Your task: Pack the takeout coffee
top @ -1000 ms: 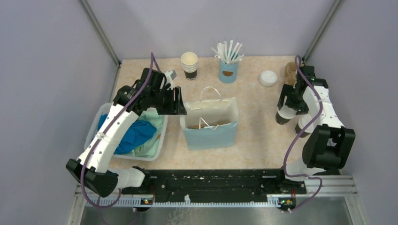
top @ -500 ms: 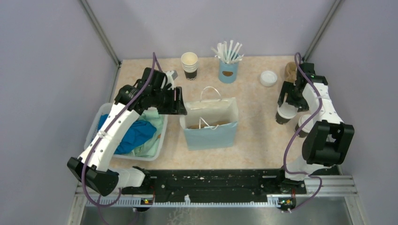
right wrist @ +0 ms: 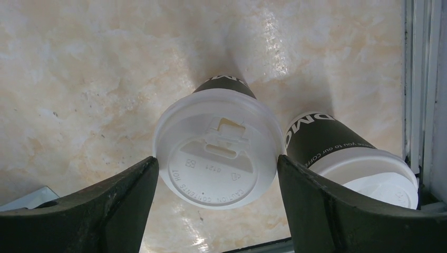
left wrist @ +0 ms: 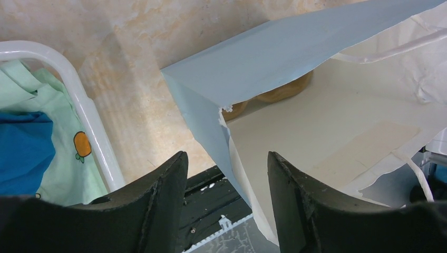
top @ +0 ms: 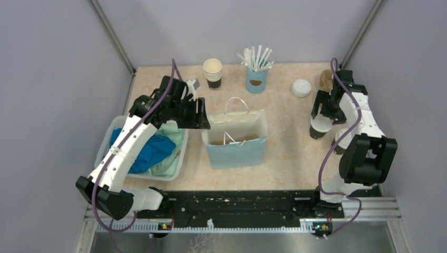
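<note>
A takeout coffee (right wrist: 217, 163) with a white lid stands on the table at the right (top: 318, 128). My right gripper (right wrist: 216, 158) hangs over it, open, one fingertip at each side of the lid's rim. Whether the fingertips touch the lid, I cannot tell. A second lidded cup (right wrist: 342, 153) stands right beside it (top: 341, 141). My left gripper (left wrist: 226, 155) is open at the light blue paper bag (top: 236, 138), with the bag's left wall (left wrist: 211, 126) passing between its fingers. Brown items (left wrist: 279, 92) lie in the bag's bottom.
A loose white lid (top: 301, 88), a stack of lidless cups (top: 213, 73) and a blue cup of white sticks (top: 256, 74) stand along the back. A white basin (top: 176, 171) of clothes sits left of the bag. The right wall is close to the cups.
My right wrist has shifted slightly toward the back, settling over the lidded cup. The cup has stayed in place. The left arm has hardly moved.
</note>
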Controlling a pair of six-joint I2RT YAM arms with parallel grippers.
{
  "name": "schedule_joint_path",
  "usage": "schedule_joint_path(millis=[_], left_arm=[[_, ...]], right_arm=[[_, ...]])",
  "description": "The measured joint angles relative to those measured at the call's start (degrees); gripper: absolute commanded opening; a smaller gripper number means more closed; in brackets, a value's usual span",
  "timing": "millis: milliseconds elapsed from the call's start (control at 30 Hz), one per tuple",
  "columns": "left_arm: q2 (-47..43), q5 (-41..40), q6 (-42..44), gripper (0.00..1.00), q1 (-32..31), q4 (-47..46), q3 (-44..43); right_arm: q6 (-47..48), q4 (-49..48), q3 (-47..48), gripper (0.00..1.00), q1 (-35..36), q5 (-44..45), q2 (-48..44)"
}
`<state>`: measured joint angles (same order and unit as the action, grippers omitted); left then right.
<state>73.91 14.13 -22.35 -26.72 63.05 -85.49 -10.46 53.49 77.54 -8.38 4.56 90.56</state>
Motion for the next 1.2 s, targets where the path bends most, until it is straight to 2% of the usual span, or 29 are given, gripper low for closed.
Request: schedule_joint_path(millis=[300,500,767,967,1200], left_arm=[[0.00,0.00,-0.02,0.67,0.00,0.00,0.00],[0.00,0.00,-0.11,0.68,0.00,0.00,0.00],[-0.37,0.04,-0.26,0.68,0.00,0.02,0.00],[-1.05,0.20,-0.22,0.68,0.00,0.02,-0.02],[-1.05,0.24,-0.22,0.68,0.00,0.02,-0.02]], right_arm=[[0.22,-0.17,0.15,0.77,0.00,-0.11,0.20],[0.31,-0.35,0.13,0.85,0.00,-0.11,0.20],[0.42,-0.35,-0.31,0.86,0.00,-0.13,0.31],[0.50,-1.05,-0.72,0.78,0.00,0.15,0.28],[0.68,-1.16,-0.72,0.78,0.00,0.17,0.28]])
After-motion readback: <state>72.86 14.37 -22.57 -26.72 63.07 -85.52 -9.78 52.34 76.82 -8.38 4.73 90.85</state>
